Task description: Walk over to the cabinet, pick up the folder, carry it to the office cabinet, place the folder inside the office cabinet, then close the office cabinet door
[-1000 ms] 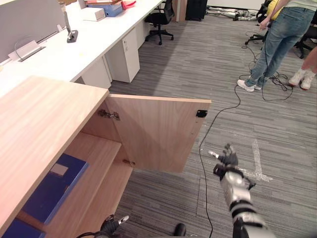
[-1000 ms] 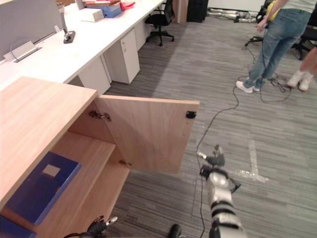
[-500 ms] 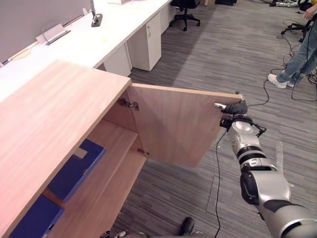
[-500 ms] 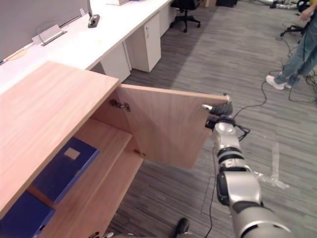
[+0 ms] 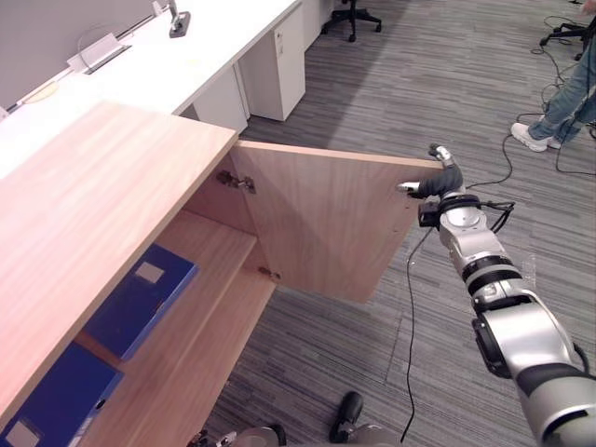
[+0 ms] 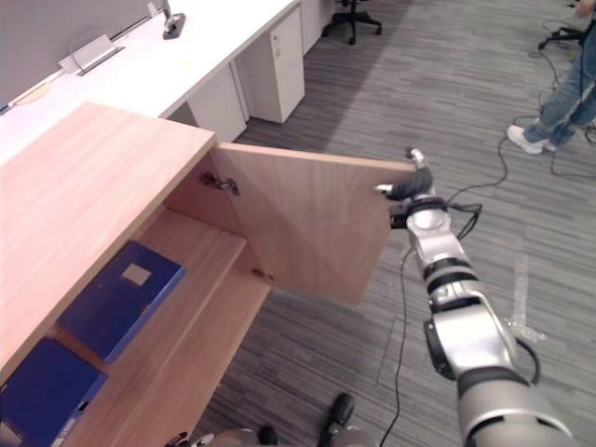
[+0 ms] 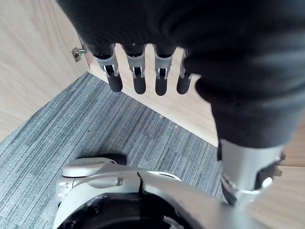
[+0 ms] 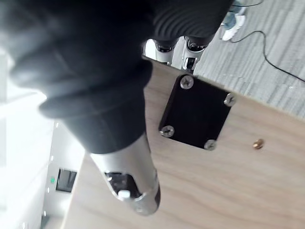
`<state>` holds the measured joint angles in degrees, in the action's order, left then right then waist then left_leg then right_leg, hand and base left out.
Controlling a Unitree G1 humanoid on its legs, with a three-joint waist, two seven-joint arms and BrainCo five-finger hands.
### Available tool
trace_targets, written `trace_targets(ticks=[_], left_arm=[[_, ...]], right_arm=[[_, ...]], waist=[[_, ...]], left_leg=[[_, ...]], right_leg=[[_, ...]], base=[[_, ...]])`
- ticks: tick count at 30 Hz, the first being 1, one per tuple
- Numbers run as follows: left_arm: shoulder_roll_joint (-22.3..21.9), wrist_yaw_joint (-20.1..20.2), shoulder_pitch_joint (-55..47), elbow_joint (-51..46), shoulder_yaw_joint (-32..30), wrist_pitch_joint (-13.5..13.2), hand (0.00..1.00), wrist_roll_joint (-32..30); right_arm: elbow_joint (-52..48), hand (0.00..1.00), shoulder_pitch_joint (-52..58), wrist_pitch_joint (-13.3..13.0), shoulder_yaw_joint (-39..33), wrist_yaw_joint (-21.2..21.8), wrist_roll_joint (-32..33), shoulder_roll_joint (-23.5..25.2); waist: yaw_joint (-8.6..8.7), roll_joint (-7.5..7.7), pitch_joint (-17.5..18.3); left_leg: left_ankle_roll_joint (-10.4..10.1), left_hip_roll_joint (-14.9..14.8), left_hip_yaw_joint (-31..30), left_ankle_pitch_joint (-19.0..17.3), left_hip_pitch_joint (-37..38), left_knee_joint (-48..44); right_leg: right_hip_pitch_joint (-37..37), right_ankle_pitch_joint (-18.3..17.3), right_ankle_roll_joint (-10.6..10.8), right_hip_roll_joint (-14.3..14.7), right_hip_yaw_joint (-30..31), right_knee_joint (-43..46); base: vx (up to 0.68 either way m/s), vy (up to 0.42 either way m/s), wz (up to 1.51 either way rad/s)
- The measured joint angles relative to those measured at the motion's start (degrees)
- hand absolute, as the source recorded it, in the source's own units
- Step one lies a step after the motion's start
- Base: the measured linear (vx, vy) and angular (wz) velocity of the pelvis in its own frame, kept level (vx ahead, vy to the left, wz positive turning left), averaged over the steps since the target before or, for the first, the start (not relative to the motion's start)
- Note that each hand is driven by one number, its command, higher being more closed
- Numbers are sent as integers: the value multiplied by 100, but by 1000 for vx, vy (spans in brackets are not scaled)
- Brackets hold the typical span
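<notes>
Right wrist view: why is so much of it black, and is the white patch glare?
Right wrist view: the black is the right hand's dark cover near the lens, not shadow; the white patch is washed out by light. Left eye view: even light, door and folder plain, slight shade by the hinge.

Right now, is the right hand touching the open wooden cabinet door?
Yes: in the left eye view the right hand hooks over the wooden door corner.
</notes>
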<state>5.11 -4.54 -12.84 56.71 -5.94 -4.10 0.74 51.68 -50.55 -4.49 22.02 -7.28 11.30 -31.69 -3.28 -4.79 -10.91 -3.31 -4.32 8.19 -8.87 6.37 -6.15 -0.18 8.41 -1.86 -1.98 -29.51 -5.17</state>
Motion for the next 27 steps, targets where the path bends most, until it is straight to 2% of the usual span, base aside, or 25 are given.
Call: trace_targets(ticks=[2,4,5,7,8,10,11,12,14,16,19,20,23,24,26,27], left_arm=[[-1,1,-25,-1,-39,0,0,-33],[4,9,-75,0,-153,0,0,-136],[3,23,-81,1,-184,0,0,-153],[10,128,-111,10,-306,1,0,-312],[11,141,-111,8,-337,0,0,-350],[18,185,-106,6,-395,-1,0,-481],[18,190,-98,5,-417,-1,0,-492],[17,195,-102,10,-480,-5,0,-494],[9,219,-129,85,-586,19,0,-495],[10,232,-132,59,-796,8,0,-497],[6,251,-205,89,-1068,23,0,-503],[8,255,-209,84,-1193,19,0,-512],[36,256,-289,84,-1448,14,0,-522],[66,258,-331,94,-1483,15,0,-522],[88,290,-328,121,-1486,16,0,-523],[83,296,-311,121,-1486,16,0,-524]], right_arm=[[-525,0,174,-11,651,97,-150,-351],[-1440,0,479,-132,1484,540,-152,-987],[-1647,0,550,-189,1654,672,-151,-1134],[-2354,0,789,-338,2074,1466,-148,-1546],[-2485,0,842,-374,2103,1686,-147,-1563],[-2672,0,1039,-413,2373,2386,-158,-1478],[-2665,0,1112,-397,2559,2550,-197,-1444],[-2672,0,1353,-459,2660,2568,-227,-1267],[-2732,0,1547,-420,2776,2745,-338,-919],[-2909,0,1859,-189,3645,3249,-353,-808],[-3480,0,2067,42,3856,3260,-111,-498],[-3736,0,2041,107,3926,3286,-53,-466],[-4616,0,1821,83,4290,3882,387,-893],[-4867,0,1838,80,4458,4074,585,-997],[-5000,0,1920,94,4686,4266,703,-1007],[-5004,0,1923,97,4710,4303,741,-1006]], waist=[[63,4,4],[157,35,83],[171,41,118],[219,89,289],[217,94,329],[153,129,423],[102,143,440],[32,168,452],[-23,177,455],[-170,222,471],[-226,298,464],[-301,332,479],[-344,533,547],[-325,700,584],[-349,921,710],[-352,947,726]], left_leg=[[-23,-45,74,-14,41,2],[-75,-129,155,-47,86,-8],[-86,-150,160,-53,89,-9],[-103,-223,153,-59,102,-21],[-104,-240,142,-58,108,-23],[-135,-287,121,-41,122,-23],[-150,-297,113,-32,120,-22],[-185,-310,87,-10,120,-17],[-220,-312,79,13,113,-16],[-237,-306,43,26,53,-12],[-217,-302,49,22,-56,14],[-219,-299,39,50,-46,55],[-220,-291,-22,100,-14,114],[-220,-291,-25,101,-14,115],[-215,-264,-25,105,23,115],[-206,-243,-29,111,42,115]], right_leg=[[6,-19,-22,51,36,2],[13,-70,-76,150,121,3],[11,-84,-89,175,132,4],[11,-142,-148,256,154,2],[12,-153,-161,275,162,2],[25,-210,-186,325,167,0],[25,-216,-192,335,167,0],[29,-227,-208,354,163,-1],[25,-230,-210,364,158,-1],[-17,-235,-215,365,122,-2],[-142,-242,-226,365,120,-1],[-136,-224,-212,360,94,2],[-116,-181,-280,352,31,28],[-116,-180,-282,352,31,29],[-86,-178,-280,324,33,28],[-66,-177,-279,303,36,28]], base=[[0,-7,-23],[37,-12,-24],[51,-22,-14],[54,-32,-9],[45,-35,-6],[20,-34,1],[0,-30,7],[-3,-23,5],[-3,-8,2],[-8,11,7],[19,12,0],[97,47,14],[136,65,11],[169,91,-2],[136,93,-5],[80,77,-3]])
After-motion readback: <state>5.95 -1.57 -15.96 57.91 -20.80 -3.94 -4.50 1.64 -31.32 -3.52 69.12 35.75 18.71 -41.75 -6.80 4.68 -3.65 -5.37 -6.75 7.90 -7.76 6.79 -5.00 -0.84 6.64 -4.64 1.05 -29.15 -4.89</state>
